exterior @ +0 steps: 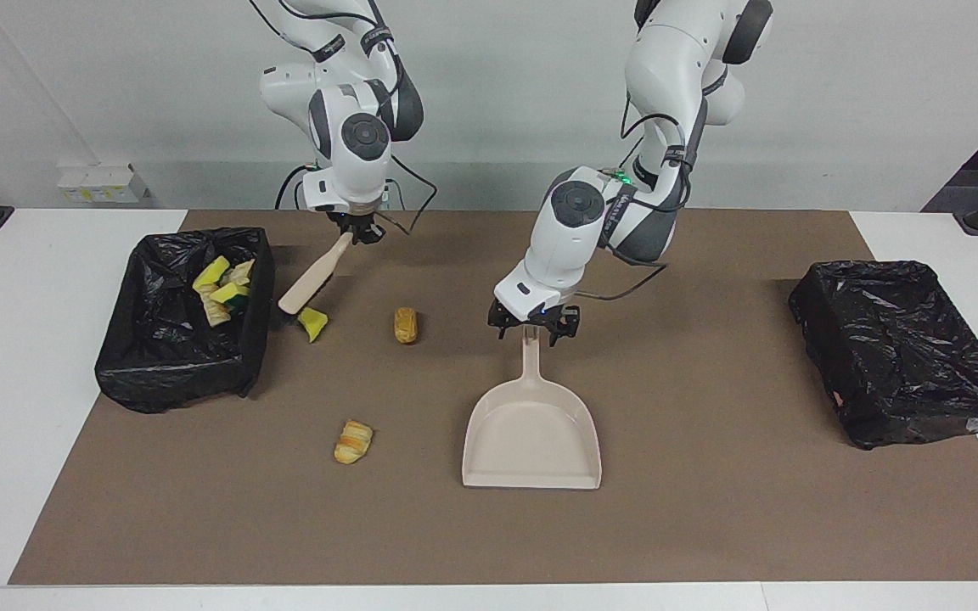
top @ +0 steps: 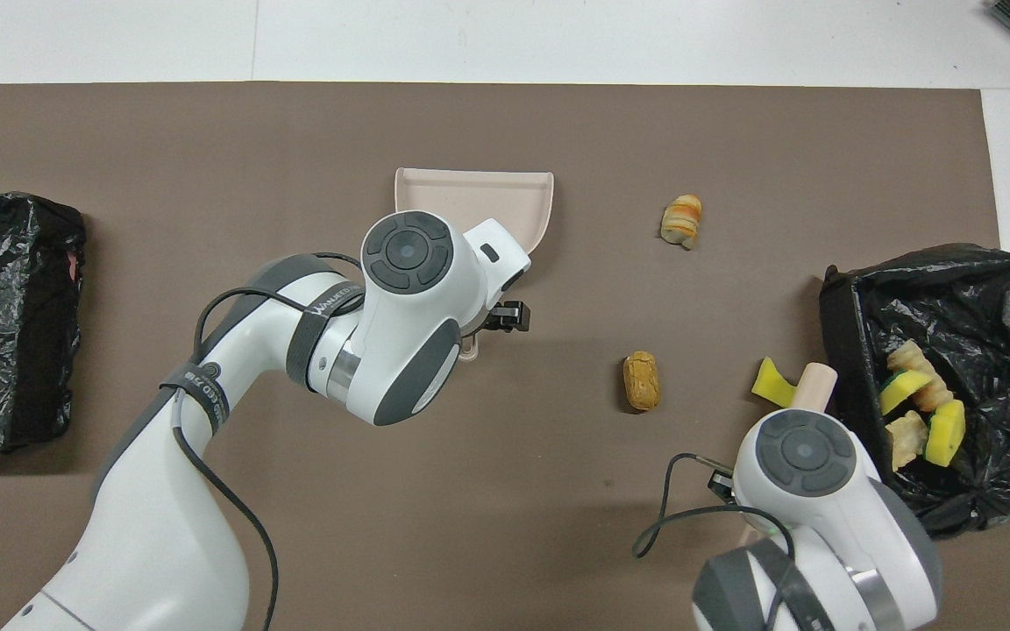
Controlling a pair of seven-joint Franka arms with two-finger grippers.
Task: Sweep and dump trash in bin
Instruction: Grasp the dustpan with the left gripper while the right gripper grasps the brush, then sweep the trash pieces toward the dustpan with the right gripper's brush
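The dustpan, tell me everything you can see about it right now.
The dustpan is pale beige, plastic by its look, with a wide flat scoop, low raised side walls and a long narrow handle. It lies flat on the brown mat, empty, its handle pointing toward the robots and its open lip away from them. The left gripper is still above the handle's end with its fingers open. No trash touches the dustpan.

place: lab | cues: two robot arms (exterior: 345, 127), white table (exterior: 22, 339)
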